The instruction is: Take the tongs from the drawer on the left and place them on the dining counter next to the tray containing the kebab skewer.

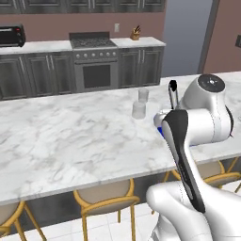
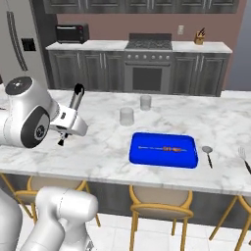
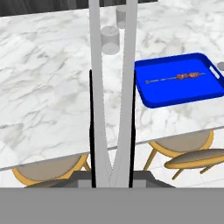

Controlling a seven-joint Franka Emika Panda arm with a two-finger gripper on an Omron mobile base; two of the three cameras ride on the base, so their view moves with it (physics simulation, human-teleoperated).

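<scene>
My gripper (image 3: 112,131) is shut on the tongs (image 3: 98,87), whose two silver arms run up the middle of the hand view. From the base views the tongs (image 1: 173,98) (image 2: 76,101) stick up with their black tips on top, held by the gripper (image 2: 68,120) above the near part of the dining counter (image 1: 70,136) (image 2: 108,147) (image 3: 43,87). The blue tray (image 2: 139,154) (image 3: 153,98) (image 1: 161,130) lies on the counter to the right of the tongs, apart from them. A kebab skewer (image 2: 164,148) (image 3: 177,77) lies in it. The drawer is out of view.
Two clear glasses (image 2: 126,116) (image 2: 145,102) (image 1: 139,109) stand on the counter beyond the tray. A spoon (image 2: 208,152) lies right of the tray. Tan-seated stools (image 1: 103,197) (image 2: 162,201) (image 3: 188,144) line the counter's near edge. A stove (image 1: 94,61) stands at the back wall.
</scene>
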